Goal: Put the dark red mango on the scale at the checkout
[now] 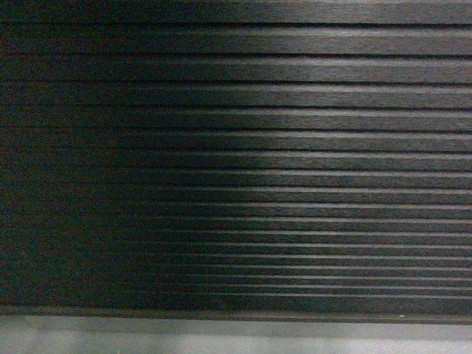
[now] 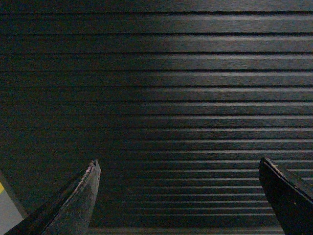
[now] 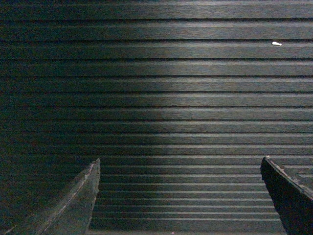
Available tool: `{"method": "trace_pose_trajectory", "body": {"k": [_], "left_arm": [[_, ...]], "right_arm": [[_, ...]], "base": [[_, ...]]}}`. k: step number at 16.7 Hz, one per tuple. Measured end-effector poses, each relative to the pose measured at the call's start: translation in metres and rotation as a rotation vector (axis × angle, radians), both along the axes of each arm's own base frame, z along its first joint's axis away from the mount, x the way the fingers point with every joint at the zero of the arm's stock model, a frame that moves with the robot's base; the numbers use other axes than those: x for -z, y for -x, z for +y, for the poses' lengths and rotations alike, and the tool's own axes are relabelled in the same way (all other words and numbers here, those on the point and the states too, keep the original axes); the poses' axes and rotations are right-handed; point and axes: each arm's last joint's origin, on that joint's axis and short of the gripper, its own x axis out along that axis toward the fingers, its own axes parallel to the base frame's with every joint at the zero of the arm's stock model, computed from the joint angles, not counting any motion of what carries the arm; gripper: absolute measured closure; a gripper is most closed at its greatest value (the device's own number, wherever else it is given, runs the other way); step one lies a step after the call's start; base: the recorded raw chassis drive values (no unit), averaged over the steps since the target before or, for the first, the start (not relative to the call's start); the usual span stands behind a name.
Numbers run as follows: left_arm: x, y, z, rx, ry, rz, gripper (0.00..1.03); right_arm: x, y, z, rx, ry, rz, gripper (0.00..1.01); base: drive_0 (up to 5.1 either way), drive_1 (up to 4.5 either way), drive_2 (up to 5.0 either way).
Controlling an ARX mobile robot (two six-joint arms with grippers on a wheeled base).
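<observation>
The ribbed black front panel of the checkout (image 1: 236, 147) fills the head view, close up. The same panel (image 2: 166, 88) fills the left wrist view, and the panel (image 3: 161, 98) fills the right wrist view too. My left gripper (image 2: 178, 164) is open, its two dark fingers wide apart with nothing between them. My right gripper (image 3: 180, 162) is open as well, with only the ribs showing between its fingers. Neither gripper appears in the head view. The dark red mango and the scale are out of view.
A strip of grey floor (image 1: 236, 338) runs along the foot of the panel. A grey floor patch with a yellow mark (image 2: 6, 208) shows at the lower left. A small white fleck (image 3: 277, 43) sits on an upper rib.
</observation>
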Motion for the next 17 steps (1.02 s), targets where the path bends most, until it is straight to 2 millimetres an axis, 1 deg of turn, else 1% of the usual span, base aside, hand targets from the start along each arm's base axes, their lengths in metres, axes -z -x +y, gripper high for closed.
{"method": "trace_pose_trajectory", "body": {"k": [17], "left_arm": [[0.0,0.0,0.0,0.0,0.0,0.0,0.05]], "right_arm": [[0.0,0.0,0.0,0.0,0.0,0.0,0.03]], "base": [[0.0,0.0,0.0]]}}
